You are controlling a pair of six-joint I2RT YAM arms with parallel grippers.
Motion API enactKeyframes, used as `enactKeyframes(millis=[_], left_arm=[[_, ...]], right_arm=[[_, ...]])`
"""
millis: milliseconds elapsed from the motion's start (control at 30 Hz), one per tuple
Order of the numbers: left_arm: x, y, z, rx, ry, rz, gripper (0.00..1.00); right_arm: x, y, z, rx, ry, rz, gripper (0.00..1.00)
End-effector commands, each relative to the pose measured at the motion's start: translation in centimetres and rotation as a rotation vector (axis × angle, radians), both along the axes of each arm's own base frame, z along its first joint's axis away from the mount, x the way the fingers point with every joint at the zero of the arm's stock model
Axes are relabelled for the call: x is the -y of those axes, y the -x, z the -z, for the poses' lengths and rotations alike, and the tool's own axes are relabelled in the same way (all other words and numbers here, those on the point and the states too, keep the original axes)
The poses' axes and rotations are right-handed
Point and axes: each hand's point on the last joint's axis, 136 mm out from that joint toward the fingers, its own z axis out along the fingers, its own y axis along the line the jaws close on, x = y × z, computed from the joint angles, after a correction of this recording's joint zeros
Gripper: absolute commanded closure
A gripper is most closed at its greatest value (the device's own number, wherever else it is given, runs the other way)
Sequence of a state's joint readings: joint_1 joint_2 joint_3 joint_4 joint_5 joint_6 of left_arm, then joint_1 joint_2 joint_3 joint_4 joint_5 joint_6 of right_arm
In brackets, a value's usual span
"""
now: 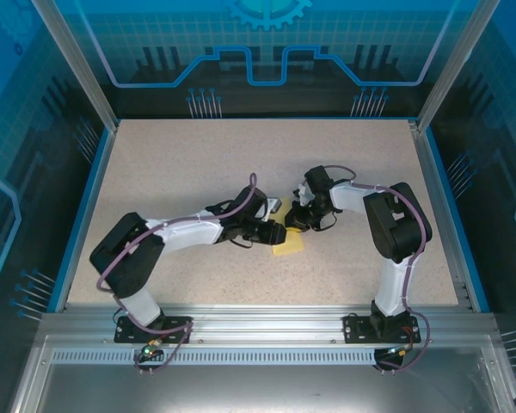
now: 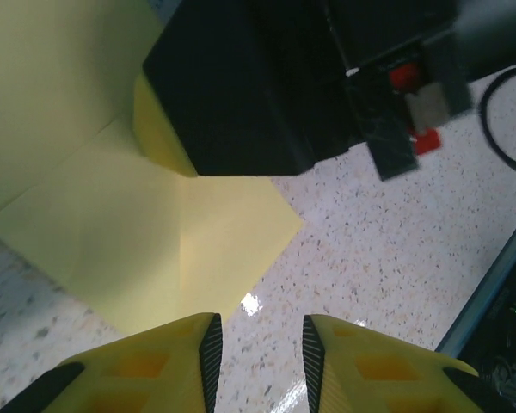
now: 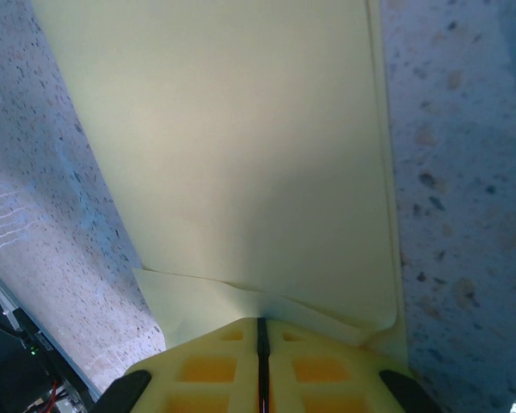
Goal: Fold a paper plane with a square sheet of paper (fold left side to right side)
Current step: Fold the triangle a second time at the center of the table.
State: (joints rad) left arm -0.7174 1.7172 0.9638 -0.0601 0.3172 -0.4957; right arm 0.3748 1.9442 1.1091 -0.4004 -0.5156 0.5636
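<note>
The square sheet of paper (image 1: 289, 243) is lying near the middle of the table (image 1: 181, 172), with one part of it bending upward. The right gripper (image 3: 260, 331) is pinching the edge of this sheet, its fingers pressed together. The left gripper (image 2: 258, 335) is hovering just beside a corner of the sheet with its fingers apart, holding nothing.

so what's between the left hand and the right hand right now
The square sheet of paper, lying on the table, sits between the left hand and the right hand; see the left wrist view.
</note>
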Motion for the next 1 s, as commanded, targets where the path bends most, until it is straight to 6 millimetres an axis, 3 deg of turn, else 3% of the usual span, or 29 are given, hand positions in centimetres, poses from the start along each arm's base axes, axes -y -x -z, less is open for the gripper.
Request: enactKeyframes(millis=[0, 267, 467, 600, 800, 967], left_arm=[[1.4, 0.3, 1.1, -0.047, 0.028, 0.053, 0.65], [1.2, 1.3, 4.2, -0.11, -0.027, 0.065, 0.65], [0.0, 2.4, 6.0, -0.141, -0.107, 0.06, 0.67], [-0.8, 3.2, 6.9, -0.151, -0.151, 0.054, 0.7], [-1.6, 3.8, 7.8, -0.153, -0.211, 0.042, 0.74], [-1.9, 3.8, 7.9, -0.142, -0.245, 0.04, 0.75]], right_arm=[[1.3, 1.3, 2.2, -0.053, 0.09, -0.002, 0.91], [0.6, 0.8, 1.1, -0.019, 0.046, -0.009, 0.91], [0.4, -0.2, -2.5, 0.071, -0.009, -0.016, 0.9], [0.8, 0.8, -3.9, 0.091, -0.018, -0.024, 0.92], [-0.3, 3.3, -2.7, 0.031, -0.062, -0.036, 0.94], [-1.5, 3.9, -1.5, 0.002, -0.079, -0.047, 0.95]])
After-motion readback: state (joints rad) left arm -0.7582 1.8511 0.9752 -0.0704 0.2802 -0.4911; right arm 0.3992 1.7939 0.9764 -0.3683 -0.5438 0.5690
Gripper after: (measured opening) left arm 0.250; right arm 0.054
